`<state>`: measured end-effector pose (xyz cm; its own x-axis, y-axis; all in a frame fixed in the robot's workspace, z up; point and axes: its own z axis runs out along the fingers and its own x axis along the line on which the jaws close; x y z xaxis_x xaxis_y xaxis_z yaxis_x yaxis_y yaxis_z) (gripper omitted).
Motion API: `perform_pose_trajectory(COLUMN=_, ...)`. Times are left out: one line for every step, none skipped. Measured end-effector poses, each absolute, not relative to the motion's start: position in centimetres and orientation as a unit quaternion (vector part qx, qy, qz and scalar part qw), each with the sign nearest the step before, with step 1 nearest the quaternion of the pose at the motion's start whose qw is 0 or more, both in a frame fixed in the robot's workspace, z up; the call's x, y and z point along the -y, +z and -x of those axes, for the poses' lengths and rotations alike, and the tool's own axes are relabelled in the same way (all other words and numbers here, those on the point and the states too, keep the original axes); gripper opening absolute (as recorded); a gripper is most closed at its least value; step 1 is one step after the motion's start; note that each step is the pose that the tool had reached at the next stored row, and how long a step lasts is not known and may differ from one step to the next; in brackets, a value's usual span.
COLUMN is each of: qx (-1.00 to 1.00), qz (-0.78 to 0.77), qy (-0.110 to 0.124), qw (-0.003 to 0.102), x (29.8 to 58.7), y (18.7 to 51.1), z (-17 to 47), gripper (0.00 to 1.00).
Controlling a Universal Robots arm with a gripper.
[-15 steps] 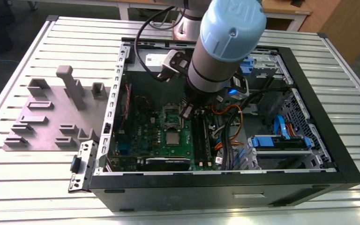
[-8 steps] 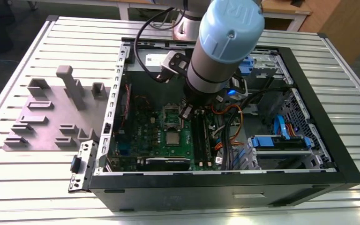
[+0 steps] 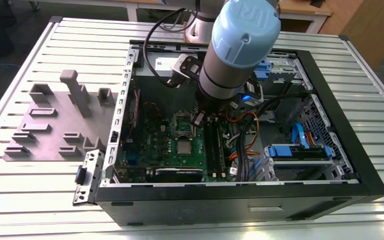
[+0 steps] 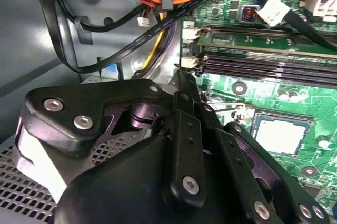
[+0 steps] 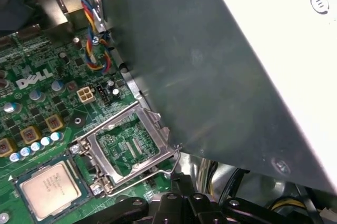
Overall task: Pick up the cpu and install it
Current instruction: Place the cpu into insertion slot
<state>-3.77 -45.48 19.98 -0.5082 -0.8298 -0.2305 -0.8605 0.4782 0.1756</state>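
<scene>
Silvery-grey square cpu (image 5: 50, 190) lies flat on the green motherboard (image 5: 52, 71), just beside the raised oblong metal socket frame (image 5: 126, 148). Above the frame, the black gripper (image 3: 197, 119) is half hidden, its fingers pressed together and empty.

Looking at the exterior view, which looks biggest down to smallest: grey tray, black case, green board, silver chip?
Black metal computer case
Grey plastic tray with raised blocks
Green motherboard, partly covered
Small square silvery cpu

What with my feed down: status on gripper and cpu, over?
Gripper low over motherboard, beside open socket frame. Cpu lying in socket, not held. Nothing on top of it.
</scene>
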Motion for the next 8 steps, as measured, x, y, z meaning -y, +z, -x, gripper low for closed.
perform_pose_trajectory(qx=-0.858, qz=0.493, qy=0.135, qw=0.057, x=45.40, y=19.97, z=3.77, gripper=0.11)
perform_pose_trajectory(qx=-0.858, qz=0.493, qy=0.136, qw=0.057, x=45.31, y=19.95, z=3.77, gripper=0.11)
perform_pose_trajectory(qx=-0.858, qz=0.493, qy=0.136, qw=0.057, x=45.21, y=19.94, z=3.77, gripper=0.11)
perform_pose_trajectory(qx=-0.858, qz=0.493, qy=0.136, qw=0.057, x=45.13, y=19.91, z=3.76, gripper=0.11)
perform_pose_trajectory(qx=-0.857, qz=0.493, qy=0.136, qw=0.057, x=45.08, y=19.88, z=3.76, gripper=0.11)
perform_pose_trajectory(qx=-0.857, qz=0.494, qy=0.136, qw=0.057, x=45.03, y=19.85, z=3.76, gripper=0.11)
perform_pose_trajectory(qx=-0.857, qz=0.494, qy=0.136, qw=0.057, x=44.99, y=19.83, z=3.77, gripper=0.11)
perform_pose_trajectory(qx=-0.856, qz=0.495, qy=0.137, qw=0.057, x=44.95, y=19.79, z=3.76, gripper=0.11)
